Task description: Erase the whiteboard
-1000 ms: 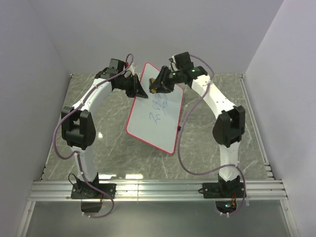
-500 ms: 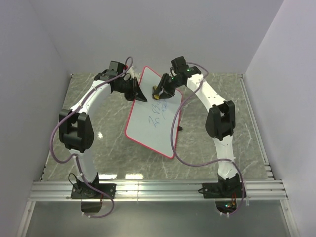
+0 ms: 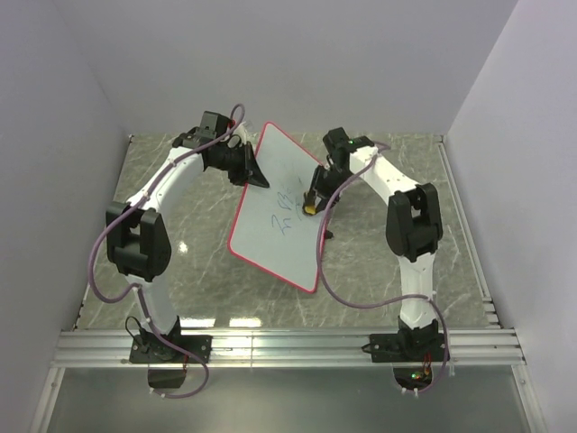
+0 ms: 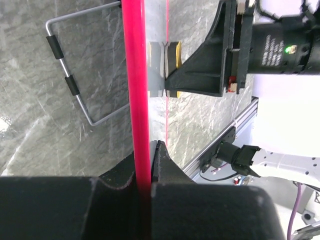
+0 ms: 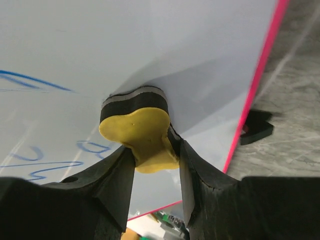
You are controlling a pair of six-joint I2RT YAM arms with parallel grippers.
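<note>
Gripping the whiteboard [image 3: 270, 239] by its red rim, the left claw [image 4: 149, 150] is clenched; the right claw [image 5: 154, 152] pinches a yellow eraser [image 5: 134, 125] against the board's face.

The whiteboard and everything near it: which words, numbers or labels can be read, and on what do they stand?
The blue handwriting on the whiteboard: loose scribbles, not readable as words.
The yellow eraser: no print visible.
The left arm and the right arm: no label large enough to read.
</note>
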